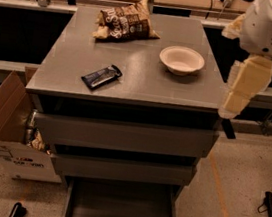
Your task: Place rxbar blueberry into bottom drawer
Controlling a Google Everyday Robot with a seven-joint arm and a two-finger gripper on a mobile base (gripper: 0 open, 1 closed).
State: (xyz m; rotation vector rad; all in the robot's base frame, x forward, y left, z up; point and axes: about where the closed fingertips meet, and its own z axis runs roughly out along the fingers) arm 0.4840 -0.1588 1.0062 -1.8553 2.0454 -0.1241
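The rxbar blueberry (101, 76) lay flat on the cabinet (144, 89), on the front-left part of its grey top, turned at a slant to the cabinet's front edge and touching nothing else. At the back-left of the cabinet's top sat a crinkled brown chip bag (125, 24), well apart from the bar. A pale bowl (181, 60) stood upright on the right side of the cabinet's top, about halfway back.

The bottom drawer (121, 207) of the cabinet was pulled out towards the camera, its shallow grey tray bare inside. The two drawers above it in the cabinet, the middle drawer (122, 169) and the top drawer (124, 135), were pushed in.

The robot's arm (245, 85), white and cream, hung down just beside the cabinet's right edge. The gripper (227, 127) showed only as a dark tip below the cream segment, at the cabinet's right front corner, well above the height of its grey top and well apart from the bar; whether it was apart or together I could not tell. It held nothing that could be seen.

An open cardboard box (2, 127) stood on the floor against the cabinet's left side
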